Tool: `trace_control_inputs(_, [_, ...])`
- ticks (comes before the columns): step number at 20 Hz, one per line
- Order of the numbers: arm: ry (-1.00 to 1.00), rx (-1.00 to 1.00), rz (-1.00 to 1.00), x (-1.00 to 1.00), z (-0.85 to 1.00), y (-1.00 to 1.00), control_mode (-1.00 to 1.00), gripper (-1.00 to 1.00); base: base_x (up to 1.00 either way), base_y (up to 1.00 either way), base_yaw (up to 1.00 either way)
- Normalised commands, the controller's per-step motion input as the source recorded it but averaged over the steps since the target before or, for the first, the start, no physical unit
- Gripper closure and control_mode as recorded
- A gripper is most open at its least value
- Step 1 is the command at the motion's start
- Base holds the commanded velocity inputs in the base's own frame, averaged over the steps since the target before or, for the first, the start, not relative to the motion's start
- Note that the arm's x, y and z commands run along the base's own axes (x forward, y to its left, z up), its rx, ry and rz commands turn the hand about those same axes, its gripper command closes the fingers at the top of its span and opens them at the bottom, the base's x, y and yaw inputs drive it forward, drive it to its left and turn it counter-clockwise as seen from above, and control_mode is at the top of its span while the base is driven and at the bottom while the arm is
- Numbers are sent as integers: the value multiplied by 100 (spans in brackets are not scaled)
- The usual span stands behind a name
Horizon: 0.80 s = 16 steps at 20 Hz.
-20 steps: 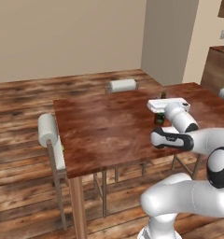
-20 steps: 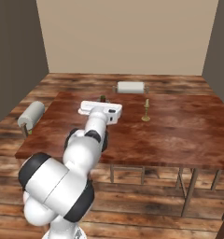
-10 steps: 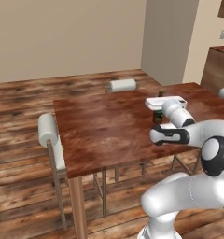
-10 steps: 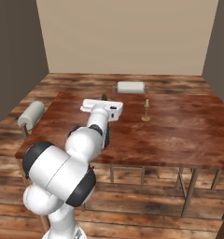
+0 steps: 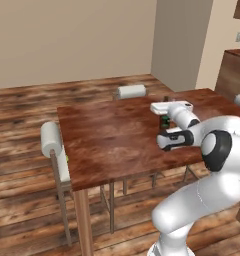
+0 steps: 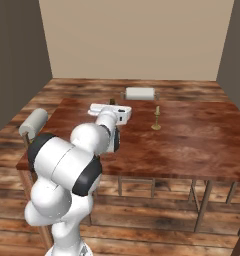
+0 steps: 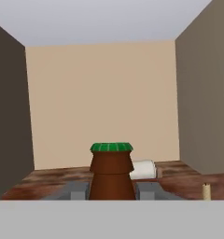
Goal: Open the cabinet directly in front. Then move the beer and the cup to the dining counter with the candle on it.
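Beer held upright over the dining counter

Our hand [image 7: 112, 190] grips the beer [image 7: 112, 175] by its sides, long axis vertical, cap up, above the dining counter [image 5: 109, 137], left of the candle [image 6: 156, 118].

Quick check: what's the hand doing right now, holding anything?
Hand: closed on the beer, held upright over the dining counter.
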Motion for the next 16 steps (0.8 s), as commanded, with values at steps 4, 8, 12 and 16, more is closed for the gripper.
trace_control_inputs(4, [0,0,0,37,-34,1,-100,100,0,0,0])
trace_control_inputs(8, [-2,0,0,19,-41,0,-100,100,0,0,0])
trace_control_inputs(12, [-5,1,0,5,-38,0,-100,100,0,0,0])
trace_control_inputs(16, [-8,0,0,0,-36,0,-100,100,0,0,0])
